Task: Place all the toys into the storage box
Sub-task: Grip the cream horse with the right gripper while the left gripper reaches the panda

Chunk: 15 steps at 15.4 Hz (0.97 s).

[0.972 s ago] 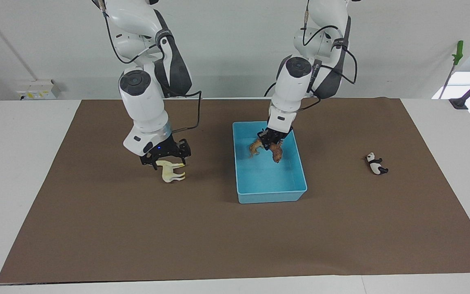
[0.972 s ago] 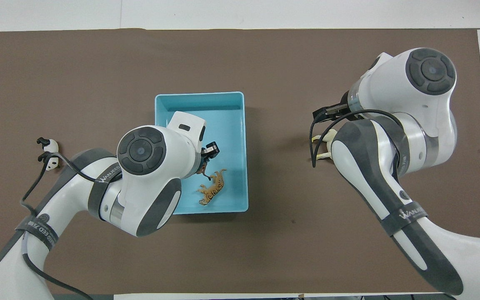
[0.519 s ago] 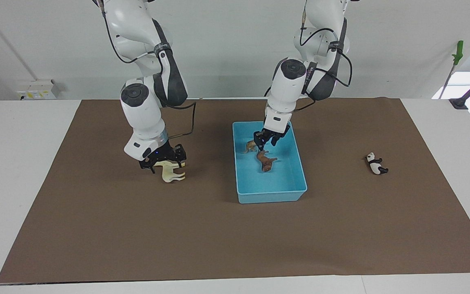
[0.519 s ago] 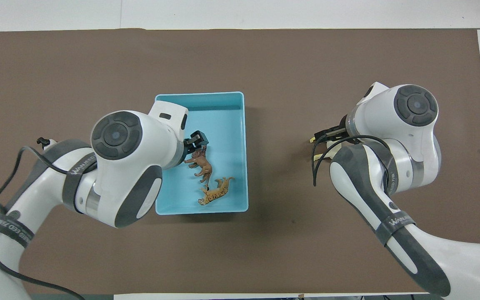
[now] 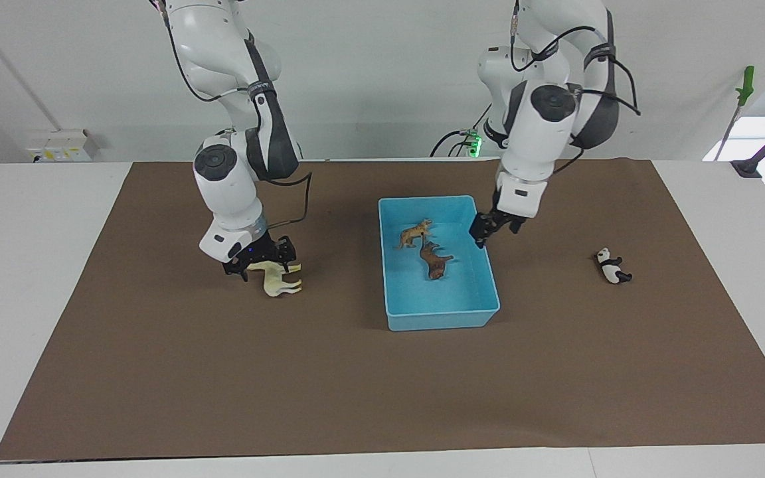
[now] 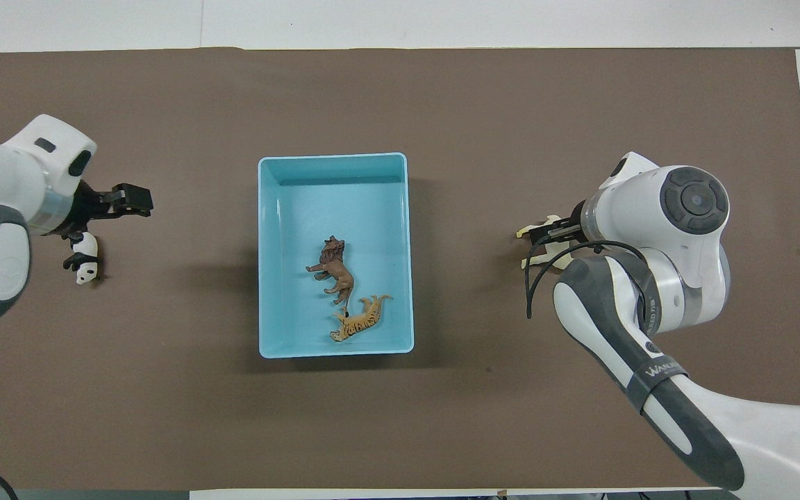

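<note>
The light blue storage box [image 5: 442, 312] [image 6: 334, 158] stands mid-table. In it lie the brown lion [image 5: 434, 261] [image 6: 334, 267] and the orange tiger [image 5: 414, 234] [image 6: 362, 319]. My left gripper [image 5: 492, 232] [image 6: 137, 201] is open and empty, raised over the mat between the box and the panda. The panda [image 5: 612, 265] [image 6: 85, 257] lies on the mat toward the left arm's end. My right gripper [image 5: 264, 264] is open, still above the back of the cream-yellow horse [image 5: 281, 279] [image 6: 530, 230], which lies on the mat toward the right arm's end.
A brown mat [image 5: 356, 385] covers most of the white table. A white socket box [image 5: 57, 146] sits at the table's edge by the wall, past the right arm's end. A green-handled tool [image 5: 744, 86] leans at the wall past the left arm's end.
My left gripper let go of the lion into the box, rose and swung out toward the panda. My right gripper sank lower toward the horse, which has not moved.
</note>
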Tool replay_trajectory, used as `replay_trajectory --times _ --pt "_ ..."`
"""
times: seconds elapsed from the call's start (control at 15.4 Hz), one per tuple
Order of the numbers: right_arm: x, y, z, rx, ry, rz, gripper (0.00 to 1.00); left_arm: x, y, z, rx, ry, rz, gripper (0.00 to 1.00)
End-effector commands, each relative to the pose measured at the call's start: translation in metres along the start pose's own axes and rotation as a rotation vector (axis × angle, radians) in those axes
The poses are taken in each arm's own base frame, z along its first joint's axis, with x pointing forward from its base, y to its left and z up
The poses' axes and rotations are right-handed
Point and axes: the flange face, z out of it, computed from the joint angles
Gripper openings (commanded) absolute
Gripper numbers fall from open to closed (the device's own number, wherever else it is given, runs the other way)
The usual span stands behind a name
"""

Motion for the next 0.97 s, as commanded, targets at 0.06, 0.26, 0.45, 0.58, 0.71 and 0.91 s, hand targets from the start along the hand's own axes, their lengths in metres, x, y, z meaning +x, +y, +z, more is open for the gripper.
replay_trajectory --times 0.06,0.26,0.45,0.58,0.71,0.91 --pt "-0.004 0.000 0.022 -0.003 0.031 0.002 1.00 0.011 -0.048 0.002 0.016 0.056 0.054 1.00" --pt "-0.007 0.002 0.027 -0.003 0.025 -0.001 1.00 -0.001 -0.061 0.038 0.019 0.002 0.086 1.00" --pt "-0.010 0.001 0.028 -0.004 0.032 0.001 0.94 -0.006 -0.075 0.070 0.017 0.040 0.138 1.00" --pt "-0.010 0.002 0.028 -0.004 0.031 0.001 0.77 0.003 -0.089 0.067 0.026 0.088 0.123 1.00" --pt "-0.010 0.005 0.028 -0.004 0.031 0.007 0.52 0.013 -0.102 0.087 0.034 0.127 0.165 1.00" --pt "-0.007 0.005 0.023 -0.003 0.037 0.017 0.06 0.012 -0.118 0.098 0.038 0.119 0.180 1.00"
